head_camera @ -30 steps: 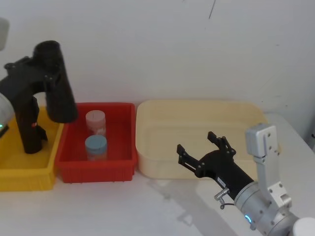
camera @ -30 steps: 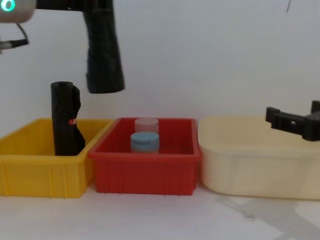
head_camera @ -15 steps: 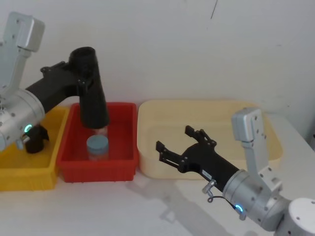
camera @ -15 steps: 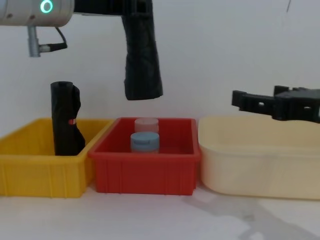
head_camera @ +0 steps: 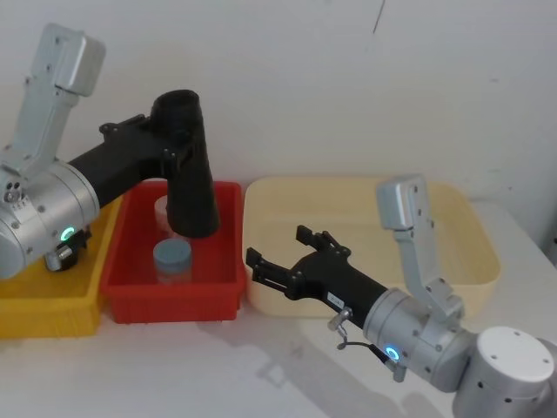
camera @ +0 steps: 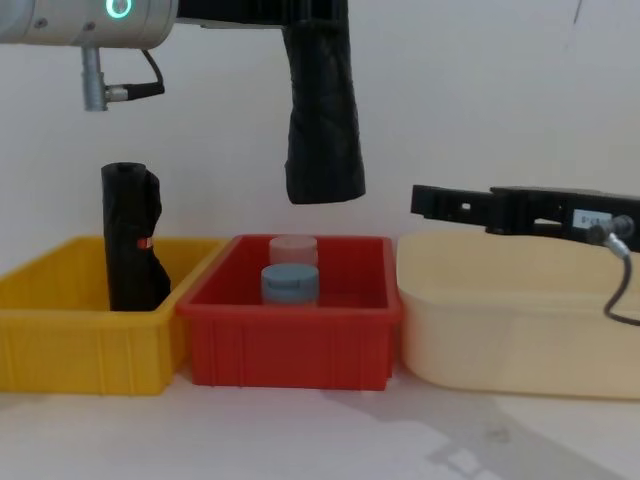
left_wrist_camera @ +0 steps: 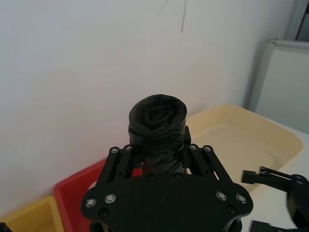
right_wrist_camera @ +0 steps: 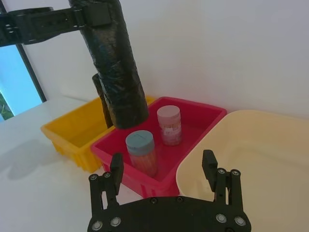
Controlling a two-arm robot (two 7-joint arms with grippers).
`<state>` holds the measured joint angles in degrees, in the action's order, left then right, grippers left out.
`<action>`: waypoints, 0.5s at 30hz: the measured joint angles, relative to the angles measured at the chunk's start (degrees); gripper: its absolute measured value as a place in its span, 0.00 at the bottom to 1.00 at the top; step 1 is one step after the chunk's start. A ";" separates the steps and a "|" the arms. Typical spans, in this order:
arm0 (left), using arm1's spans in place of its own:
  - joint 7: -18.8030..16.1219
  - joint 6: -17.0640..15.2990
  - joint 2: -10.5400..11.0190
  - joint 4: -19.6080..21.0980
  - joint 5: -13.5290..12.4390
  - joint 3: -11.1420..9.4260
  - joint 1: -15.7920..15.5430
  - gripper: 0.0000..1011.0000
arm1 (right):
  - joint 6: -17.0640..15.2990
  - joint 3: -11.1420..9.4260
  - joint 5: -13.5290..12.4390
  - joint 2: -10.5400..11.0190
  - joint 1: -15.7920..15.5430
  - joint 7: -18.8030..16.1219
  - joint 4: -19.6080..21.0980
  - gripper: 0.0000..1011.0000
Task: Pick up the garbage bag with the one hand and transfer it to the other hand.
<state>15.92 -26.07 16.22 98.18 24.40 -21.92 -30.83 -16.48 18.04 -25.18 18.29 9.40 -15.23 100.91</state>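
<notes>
Above the red bin [head_camera: 170, 292], the garbage bag [head_camera: 193, 178] hangs upright in the air, its lower end over the back of the bin, close to a pink-lidded jar [head_camera: 161, 211] and a blue-lidded jar [head_camera: 171, 259] standing inside. The left tool [head_camera: 171, 148] reaches in from the left and is clamped on the bag's upper part, one finger on either side. The right tool [head_camera: 277, 246] sits lower and to the right, in front of the cream tub [head_camera: 365, 187]. It points toward the bag with its fingers spread apart and nothing between them, and it is not touching the bag. A second black roll [camera: 132, 240] with a small red mark stands in the yellow bin [head_camera: 43, 309] on the left. All three containers rest side by side on the white tabletop [head_camera: 174, 366].
</notes>
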 joint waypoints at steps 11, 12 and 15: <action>1.06 -0.41 0.52 1.10 0.86 -1.37 0.20 0.43 | -1.33 1.64 -0.50 -1.40 2.49 0.66 -2.24 0.99; 1.10 -0.42 0.54 1.11 0.89 -1.43 0.19 0.43 | -1.36 1.75 -0.50 -1.45 2.63 0.66 -2.34 0.99; 1.23 -0.43 0.58 1.16 1.00 -1.72 0.15 0.43 | -1.42 2.17 -0.51 -1.58 3.16 0.66 -2.64 0.99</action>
<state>17.15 -26.51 16.80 99.33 25.40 -23.64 -30.68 -17.90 20.21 -25.69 16.71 12.57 -14.57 98.27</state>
